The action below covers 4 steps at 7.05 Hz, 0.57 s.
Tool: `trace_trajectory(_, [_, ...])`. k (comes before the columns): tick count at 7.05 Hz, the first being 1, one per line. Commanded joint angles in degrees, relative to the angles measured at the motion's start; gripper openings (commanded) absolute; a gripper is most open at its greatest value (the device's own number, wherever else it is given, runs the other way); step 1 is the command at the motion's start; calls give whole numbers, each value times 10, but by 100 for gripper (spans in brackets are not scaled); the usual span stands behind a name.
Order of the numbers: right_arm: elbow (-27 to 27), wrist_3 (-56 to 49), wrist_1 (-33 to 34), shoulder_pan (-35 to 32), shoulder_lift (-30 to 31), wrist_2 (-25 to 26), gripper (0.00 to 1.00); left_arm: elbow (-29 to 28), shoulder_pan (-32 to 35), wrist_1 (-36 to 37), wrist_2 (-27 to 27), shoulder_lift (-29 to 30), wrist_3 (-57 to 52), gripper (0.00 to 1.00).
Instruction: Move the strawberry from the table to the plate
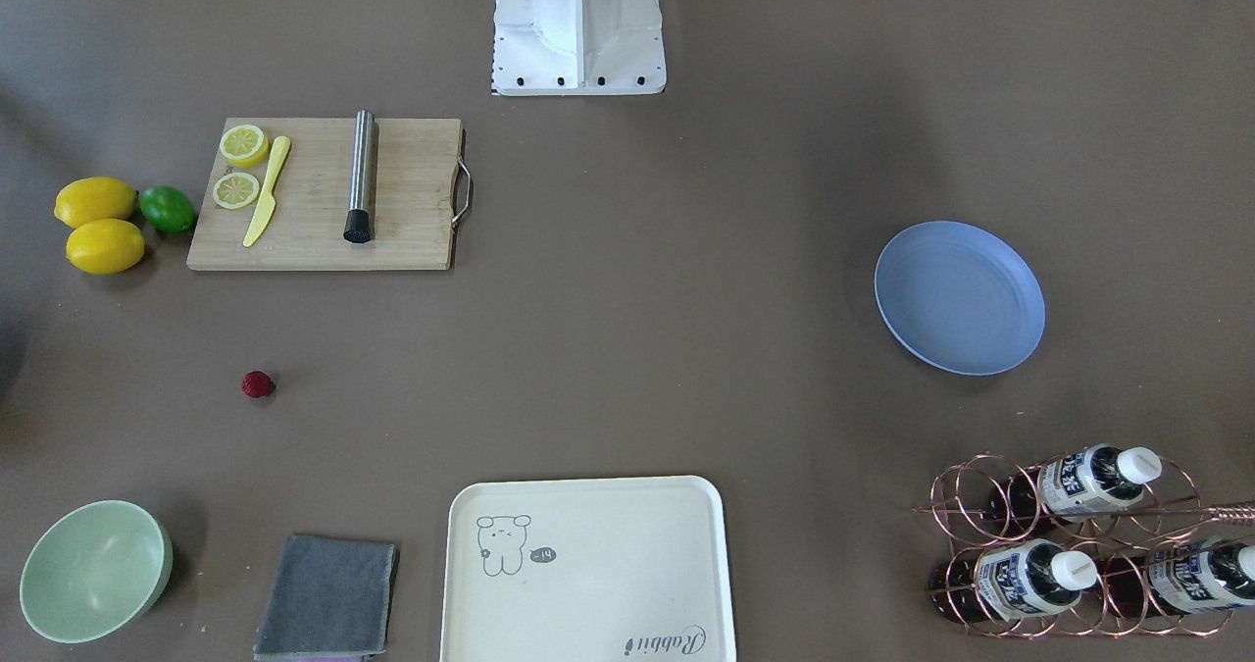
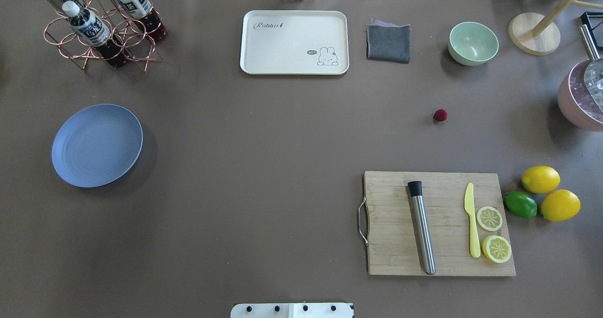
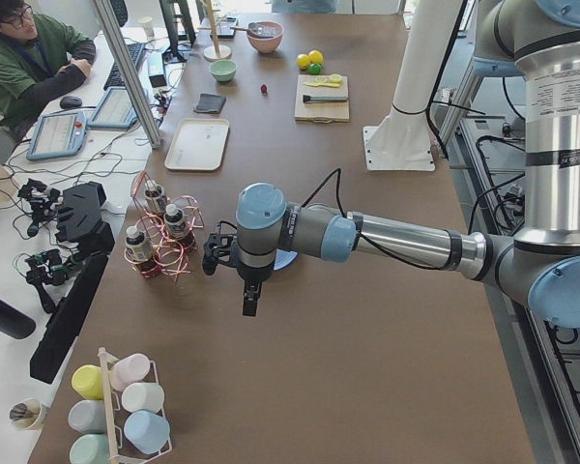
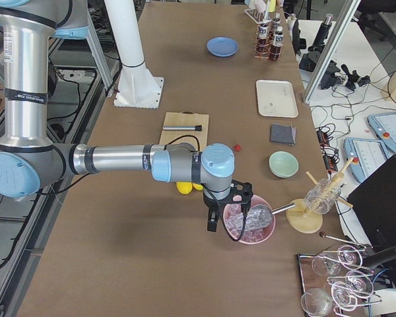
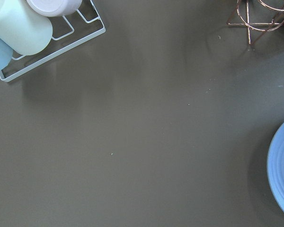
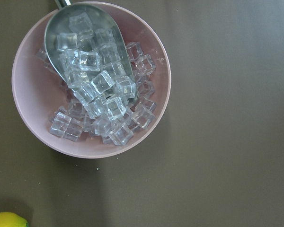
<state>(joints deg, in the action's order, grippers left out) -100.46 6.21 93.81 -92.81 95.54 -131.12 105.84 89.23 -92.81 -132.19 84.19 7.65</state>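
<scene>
Work surface seen from overhead and the sides. The strawberry (image 2: 440, 115) lies on the bare table (image 2: 264, 167) in the robot's right half, between the board (image 2: 438, 224) and the green bowl (image 2: 473, 43), touching neither. The plate (image 2: 97, 145) sits in the left half, well apart from the berry, with the bottle rack (image 2: 101, 30) beyond it. A cream tray (image 2: 294, 42) and a folded grey cloth (image 2: 388, 42) lie along the far edge. The board carries a steel muddler (image 2: 421, 226), a yellow knife (image 2: 472, 226) and two cut lemon pieces (image 2: 490, 218). Two lemons (image 2: 540, 179) and a lime (image 2: 520, 204) rest just beside it. The left gripper (image 3: 249, 302) hangs above the table near the plate. The right gripper (image 4: 211, 223) hangs beside the pink ice bowl (image 6: 28, 109), which holds a metal scoop (image 6: 85, 33). Both claws appear only in the side views, so whether either is open or closed cannot be told.
</scene>
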Motion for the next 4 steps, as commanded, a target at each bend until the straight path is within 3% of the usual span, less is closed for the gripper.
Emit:
trace_trajectory(1, [-1,0,0,0,0,-4,100,-2,1,-1,0,-3,-1,98])
trace_trajectory(4, [-2,-1,0,0,1,-5,100,-5,2,0,0,-3,0,98])
